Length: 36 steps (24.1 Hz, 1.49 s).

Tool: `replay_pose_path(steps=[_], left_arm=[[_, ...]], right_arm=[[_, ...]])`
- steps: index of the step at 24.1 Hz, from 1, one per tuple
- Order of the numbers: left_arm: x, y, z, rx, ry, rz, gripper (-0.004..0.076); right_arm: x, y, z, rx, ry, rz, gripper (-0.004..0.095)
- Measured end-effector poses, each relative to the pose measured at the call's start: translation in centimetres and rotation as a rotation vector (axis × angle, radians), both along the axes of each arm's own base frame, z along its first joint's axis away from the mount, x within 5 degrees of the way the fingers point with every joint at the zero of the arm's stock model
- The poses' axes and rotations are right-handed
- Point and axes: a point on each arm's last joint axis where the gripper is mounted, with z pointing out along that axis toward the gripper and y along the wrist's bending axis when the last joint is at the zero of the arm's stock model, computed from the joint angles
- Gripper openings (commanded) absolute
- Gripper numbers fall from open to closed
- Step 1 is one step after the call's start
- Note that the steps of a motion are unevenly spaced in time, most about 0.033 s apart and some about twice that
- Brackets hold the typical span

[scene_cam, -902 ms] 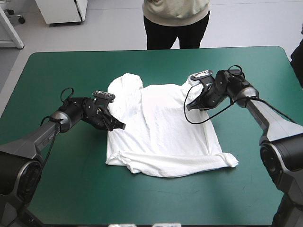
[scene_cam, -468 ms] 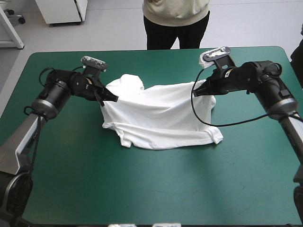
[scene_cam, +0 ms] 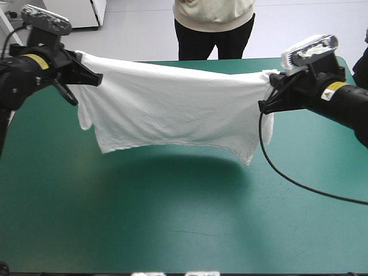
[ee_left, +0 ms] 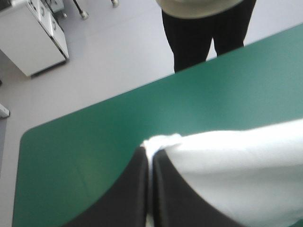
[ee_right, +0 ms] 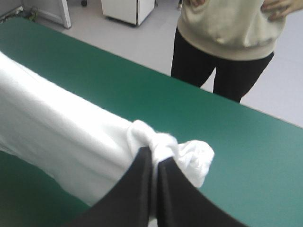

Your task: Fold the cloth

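The white T-shirt point(scene_cam: 172, 109) hangs stretched in the air between both arms, well above the teal-green table point(scene_cam: 172, 218). My left gripper point(scene_cam: 95, 79) is shut on its upper left corner, and the pinched cloth point(ee_left: 158, 142) shows at the black fingertips. My right gripper point(scene_cam: 265, 104) is shut on the upper right corner, where a bunched knot of cloth point(ee_right: 165, 144) sticks out past the fingertips. The shirt's lower hem point(scene_cam: 172, 145) hangs free, casting a shadow on the cover.
The table's far edge point(scene_cam: 190, 61) lies behind the raised shirt. The right arm's cable dangles down over the table's right side.
Both grippers have risen and moved apart, lifting the T-shirt off the table and pulling it taut. Earlier it lay spread on the cover, then half raised.
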Motion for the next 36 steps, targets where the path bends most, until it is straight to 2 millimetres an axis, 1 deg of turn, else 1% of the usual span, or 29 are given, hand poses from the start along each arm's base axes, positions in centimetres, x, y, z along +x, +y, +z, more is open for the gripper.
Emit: replay_pose_path(steps=[2, 4, 7, 9, 10, 12, 13, 15, 16, 17, 18, 19, 20, 21, 22, 23, 25, 26, 27, 28, 29, 31, 34, 36], left_arm=[[-2.2, 0.6, 1.7, -0.015, -0.048, 0.002, -0.0009], [-4.1, 1.1, 2.7, -0.024, -0.075, 0.004, -0.0009], [-6.7, 1.8, 3.5, -0.032, -0.080, 0.007, -0.0009], [-7.7, 2.0, 3.6, -0.031, -0.063, 0.008, -0.0009], [-8.2, 2.1, 3.5, -0.029, -0.044, 0.008, -0.0009], [-8.4, 2.0, 3.4, -0.044, -0.032, -0.010, -0.0009], [-8.3, 1.8, 3.2, -0.048, -0.023, -0.020, -0.0009], [-7.4, 1.3, 1.9, -0.053, 0.037, -0.045, -0.0009], [-6.4, 1.0, 0.5, -0.045, 0.092, -0.048, -0.0009], [-5.9, 0.8, 0.0, -0.040, 0.117, -0.048, -0.0009], [-4.7, 0.5, -1.6, -0.026, 0.179, -0.046, -0.0009], [-4.2, 0.4, -2.2, -0.021, 0.203, -0.046, -0.0009], [-3.3, 0.1, -3.3, -0.013, 0.247, -0.045, -0.0009], [-2.7, 0.0, -3.9, -0.009, 0.270, -0.043, -0.0009], [-2.1, -0.2, -4.4, -0.005, 0.290, -0.042, -0.0009], [-1.4, -0.4, -4.9, 0.000, 0.312, -0.041, -0.0009], [0.7, -0.9, -5.9, 0.004, 0.317, -0.040, -0.0009], [2.2, -1.2, -6.2, 0.002, 0.269, -0.038, -0.0009], [3.7, -1.5, -6.4, -0.005, 0.210, -0.035, -0.0009], [5.6, -1.8, -6.6, -0.008, 0.124, -0.022, -0.0009], [7.2, -2.0, -6.8, -0.010, 0.045, -0.007, -0.0009], [8.8, -2.2, -6.8, -0.009, -0.040, 0.012, -0.0009], [11.1, -2.5, -6.2, -0.008, -0.158, 0.038, -0.0009], [12.0, -2.6, -5.6, -0.019, -0.217, 0.047, -0.0009]], right_arm=[[-2.1, -0.6, 1.6, 0.016, -0.061, 0.002, -0.0013], [-4.1, -1.1, 2.9, 0.026, -0.106, 0.005, -0.0013], [-7.2, -1.9, 4.5, 0.030, -0.145, 0.016, -0.0013], [-8.8, -2.2, 5.0, 0.031, -0.143, 0.022, -0.0013], [-9.5, -2.4, 5.1, 0.030, -0.129, 0.024, -0.0013], [-10.2, -2.7, 4.6, 0.008, -0.068, 0.018, -0.0013], [-10.2, -2.7, 4.5, 0.002, -0.051, 0.016, -0.0013], [-9.5, -2.5, 3.8, -0.018, 0.014, 0.017, -0.0013], [-8.7, -2.3, 3.4, -0.029, 0.049, 0.018, -0.0013], [-8.3, -2.2, 3.2, -0.033, 0.062, 0.017, -0.0013], [-7.2, -1.9, 2.8, -0.035, 0.096, 0.013, -0.0013], [-6.7, -1.8, 2.6, -0.036, 0.110, 0.010, -0.0013], [-5.5, -1.5, 2.1, -0.039, 0.143, 0.006, -0.0013], [-4.7, -1.3, 1.8, -0.042, 0.161, 0.004, -0.0013], [-3.4, -0.9, 1.3, -0.048, 0.188, -0.001, -0.0013], [-1.9, -0.6, 0.6, -0.055, 0.213, -0.005, -0.0013], [2.5, 0.4, -1.4, -0.077, 0.252, -0.027, -0.0013], [5.1, 0.9, -2.5, -0.090, 0.247, -0.049, -0.0018], [6.9, 1.1, -3.0, -0.096, 0.227, -0.072, -0.0017], [9.4, 1.3, -3.4, -0.093, 0.193, -0.099, -0.0017], [11.3, 1.2, -3.1, -0.074, 0.147, -0.121, -0.0017], [13.0, 0.9, -2.2, -0.052, 0.081, -0.147, -0.0017], [14.5, 0.1, -0.3, -0.024, -0.013, -0.181, -0.0017], [14.9, -0.2, 0.6, -0.014, -0.049, -0.194, -0.0017]])
